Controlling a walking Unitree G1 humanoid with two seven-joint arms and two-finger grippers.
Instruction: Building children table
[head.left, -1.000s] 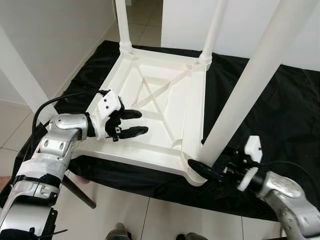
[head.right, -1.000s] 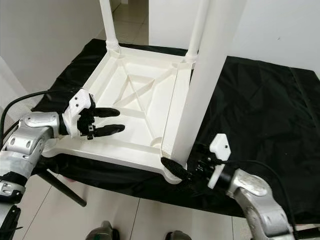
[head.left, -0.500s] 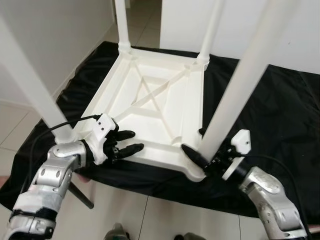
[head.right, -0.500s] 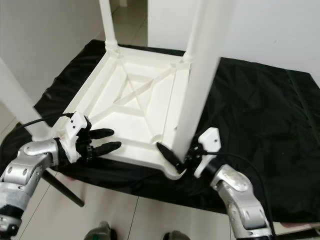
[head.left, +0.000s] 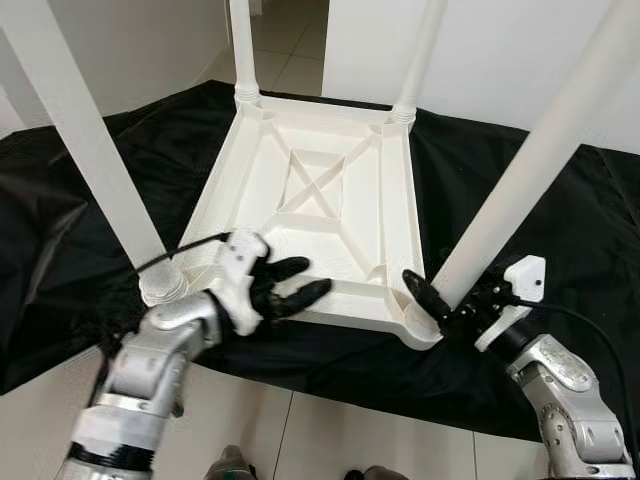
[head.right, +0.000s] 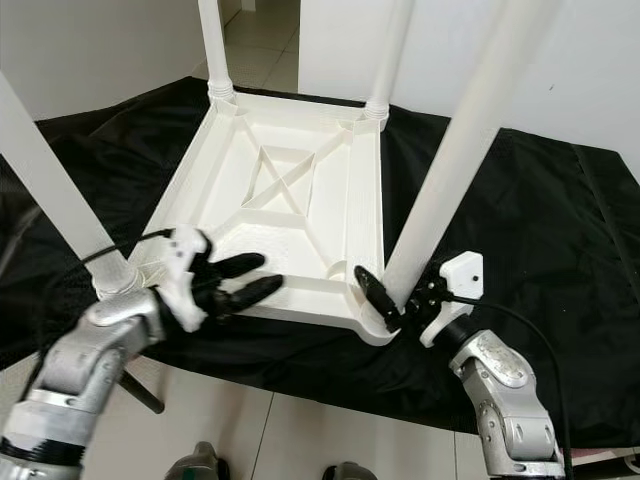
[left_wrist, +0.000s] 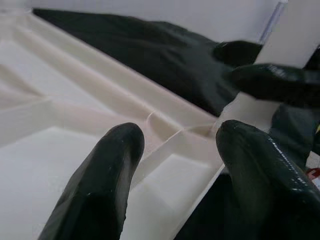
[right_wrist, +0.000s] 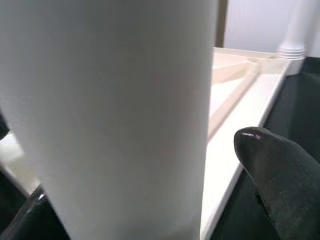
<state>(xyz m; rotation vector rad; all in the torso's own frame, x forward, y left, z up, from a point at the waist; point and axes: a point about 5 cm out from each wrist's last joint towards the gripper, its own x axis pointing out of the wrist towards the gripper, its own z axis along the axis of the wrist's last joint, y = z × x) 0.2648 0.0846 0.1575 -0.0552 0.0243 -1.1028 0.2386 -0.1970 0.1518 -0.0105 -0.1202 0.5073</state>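
Observation:
A white children's table (head.left: 340, 150) lies upside down on a black cloth (head.left: 560, 240), its four legs pointing up. My right gripper (head.left: 436, 292) is open around the near right leg (head.left: 530, 180) at its base, right above the corner socket. The right wrist view has that leg (right_wrist: 115, 110) between the fingers (right_wrist: 280, 170). My left gripper (head.left: 305, 281) is open, its two fingers spread over the table's near rim, right of the near left leg (head.left: 85, 150). Both left fingers (left_wrist: 100, 185) hover above the ribbed underside in the left wrist view.
The cloth hangs over the front edge of a low platform, with tiled floor (head.left: 330, 440) below it. White walls stand left and behind. A dark rod (head.right: 140, 392) slants out under the cloth at the near left. My feet (head.left: 232, 465) are at the platform's front.
The table has turned a little. My left gripper has moved level from above the underside to the near rim. The right gripper stays around its leg.

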